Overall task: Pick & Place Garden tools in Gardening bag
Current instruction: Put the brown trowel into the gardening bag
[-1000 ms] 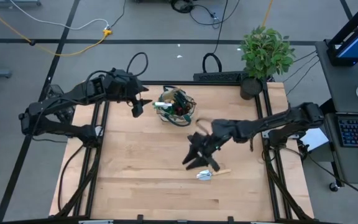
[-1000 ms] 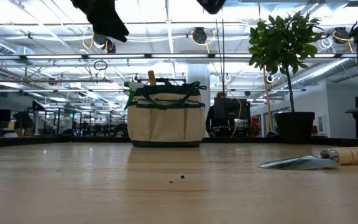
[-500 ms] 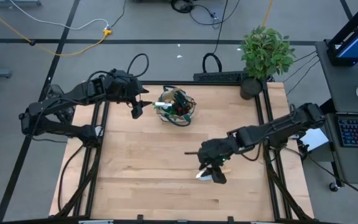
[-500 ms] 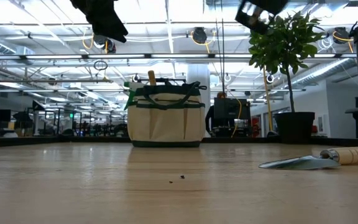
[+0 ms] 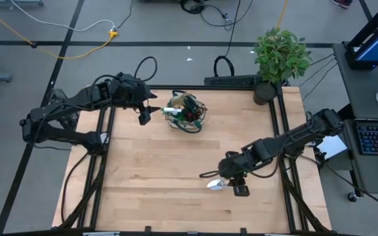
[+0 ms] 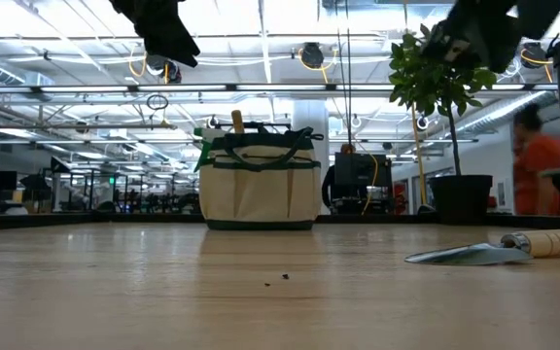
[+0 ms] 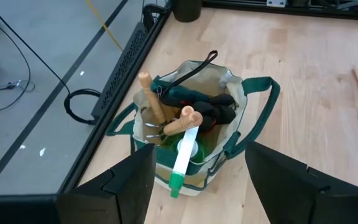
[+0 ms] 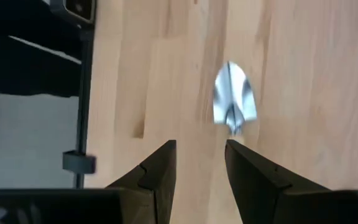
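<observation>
The beige gardening bag (image 5: 186, 113) with green trim stands upright on the far middle of the table; it also shows in the low view (image 6: 259, 185). Wooden-handled tools (image 7: 166, 118), a green-white item (image 7: 182, 158) and dark shears (image 7: 204, 106) stick out of its open top. A metal trowel (image 5: 215, 185) lies flat on the table toward the near right, with its blade (image 8: 234, 99) in the right wrist view and its wooden handle (image 6: 552, 243) in the low view. My right gripper (image 5: 236, 185) is open above the trowel, apart from it. My left gripper (image 5: 144, 113) is open, in the air left of the bag.
A potted green plant (image 5: 277, 59) stands at the far right corner. A person in orange (image 6: 533, 160) shows in the room behind. Bare wood (image 5: 149, 177) lies between the bag and the near edge.
My right gripper has moved toward the table's near right and turned, ending above the trowel. The trowel, the bag and my left arm have stayed where they were. A person has come into the low view at the right.
</observation>
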Controlling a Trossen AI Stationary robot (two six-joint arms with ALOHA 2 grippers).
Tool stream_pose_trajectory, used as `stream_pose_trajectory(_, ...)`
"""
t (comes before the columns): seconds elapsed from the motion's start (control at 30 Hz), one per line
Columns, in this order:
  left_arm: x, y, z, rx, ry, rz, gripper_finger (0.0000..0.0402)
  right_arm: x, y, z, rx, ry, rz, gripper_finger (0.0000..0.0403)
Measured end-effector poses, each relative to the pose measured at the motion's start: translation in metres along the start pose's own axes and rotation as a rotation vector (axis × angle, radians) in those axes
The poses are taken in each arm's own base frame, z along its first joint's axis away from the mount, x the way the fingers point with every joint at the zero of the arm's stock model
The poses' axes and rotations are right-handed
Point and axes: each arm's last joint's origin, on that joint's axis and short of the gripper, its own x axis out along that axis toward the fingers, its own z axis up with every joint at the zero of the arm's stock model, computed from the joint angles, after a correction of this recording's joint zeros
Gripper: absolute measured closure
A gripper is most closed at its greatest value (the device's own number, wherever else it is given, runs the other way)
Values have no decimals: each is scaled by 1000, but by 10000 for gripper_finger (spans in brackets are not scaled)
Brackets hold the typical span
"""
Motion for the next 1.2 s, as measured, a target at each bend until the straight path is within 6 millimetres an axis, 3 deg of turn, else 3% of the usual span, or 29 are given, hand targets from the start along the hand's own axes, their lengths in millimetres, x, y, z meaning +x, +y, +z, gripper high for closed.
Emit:
stream_pose_trajectory(0.1, 0, 0, 0, 0, 2, 0, 147, 0, -1, -4, 115, 39, -12, 273)
stream_pose_trajectory(0.4, 0, 0, 0, -1, 2, -1, 146, 3, -10, -11, 811, 104, -51, 273)
stream_pose_trajectory(0.67, 0, 0, 0, 3, 4, 0, 146, 28, 2, -27, 1223, 138, -3, 273)
stream_pose_trajectory(0.87, 0, 0, 0, 51, 4, 0, 146, 36, 11, -34, 1355, 76, -13, 273)
stream_pose_trajectory(1.0, 0, 0, 0, 72, 4, -1, 147, 34, 10, -34, 1354, -1, -45, 273)
stream_pose_trajectory(1.2, 0, 0, 0, 80, 4, -1, 146, 35, 1, -34, 1023, 10, -93, 273)
